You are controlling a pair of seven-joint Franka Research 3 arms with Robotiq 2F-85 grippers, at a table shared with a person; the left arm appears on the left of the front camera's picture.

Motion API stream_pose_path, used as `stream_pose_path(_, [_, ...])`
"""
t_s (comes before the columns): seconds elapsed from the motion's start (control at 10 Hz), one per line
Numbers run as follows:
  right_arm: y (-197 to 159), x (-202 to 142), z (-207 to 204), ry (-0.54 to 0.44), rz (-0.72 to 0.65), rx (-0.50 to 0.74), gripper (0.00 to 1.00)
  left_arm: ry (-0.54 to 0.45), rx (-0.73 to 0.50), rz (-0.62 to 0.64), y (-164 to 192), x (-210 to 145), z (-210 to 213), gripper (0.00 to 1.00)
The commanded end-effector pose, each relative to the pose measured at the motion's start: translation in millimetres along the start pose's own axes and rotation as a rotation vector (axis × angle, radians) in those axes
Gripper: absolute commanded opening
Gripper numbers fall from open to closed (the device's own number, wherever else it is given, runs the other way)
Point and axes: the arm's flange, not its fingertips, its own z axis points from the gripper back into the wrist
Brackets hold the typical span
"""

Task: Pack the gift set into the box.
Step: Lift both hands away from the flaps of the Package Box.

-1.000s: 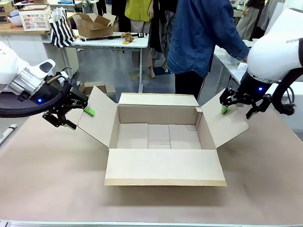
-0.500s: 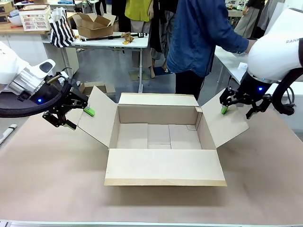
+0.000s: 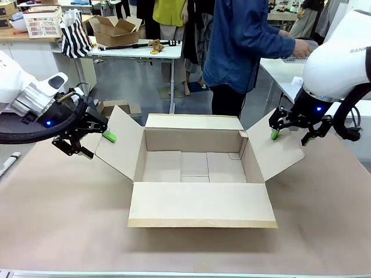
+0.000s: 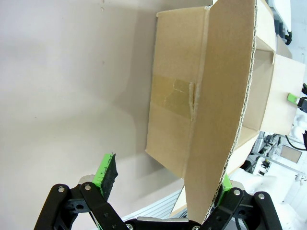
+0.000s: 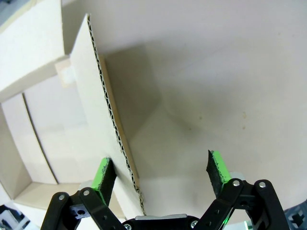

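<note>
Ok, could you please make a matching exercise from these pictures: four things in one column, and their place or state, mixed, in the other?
1. left gripper
2. right gripper
3. box
4. person

a. stands beyond the far side of the table
b. open around the flap on the robot's right
c. on the table, four flaps spread
d. open around the flap on the robot's left

Pairs: 1-d, 2-b, 3-c, 4-a

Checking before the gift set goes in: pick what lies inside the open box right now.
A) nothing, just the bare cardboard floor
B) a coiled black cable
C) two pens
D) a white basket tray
A: in the front view the box has a bare cardboard floor with nothing lying on it.
</note>
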Motion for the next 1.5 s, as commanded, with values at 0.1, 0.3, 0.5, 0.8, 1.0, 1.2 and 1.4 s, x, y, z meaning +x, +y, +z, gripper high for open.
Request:
stream_pose_path(0.1, [1.1,0.2,2.5,-0.002,-0.019,-0.016,1.0,0.006,0.002,-0.004,0.3,-1.6,2.2,1.0])
stream_pose_path(0.3, [1.1,0.2,2.5,-0.002,-0.019,-0.016,1.0,0.006,0.002,-0.004,0.3,-1.6,2.2,1.0])
stream_pose_path(0.5, [1.1,0.2,2.5,-0.002,-0.019,-0.016,1.0,0.006,0.002,-0.004,0.3,-1.6,2.2,1.0])
stream_pose_path(0.8, [1.1,0.2,2.5,-0.002,-0.019,-0.016,1.0,0.006,0.002,-0.004,0.3,-1.6,2.2,1.0])
stream_pose_path(1.0, [1.1,0.2,2.5,-0.002,-0.019,-0.016,1.0,0.006,0.002,-0.004,0.3,-1.6,2.2,1.0])
stream_pose_path(1.2, [1.1,0.2,2.5,-0.002,-0.019,-0.016,1.0,0.006,0.002,-0.004,0.3,-1.6,2.2,1.0])
stream_pose_path(1.4, [1.1,0.2,2.5,-0.002,-0.019,-0.016,1.0,0.006,0.002,-0.004,0.3,-1.6,2.2,1.0])
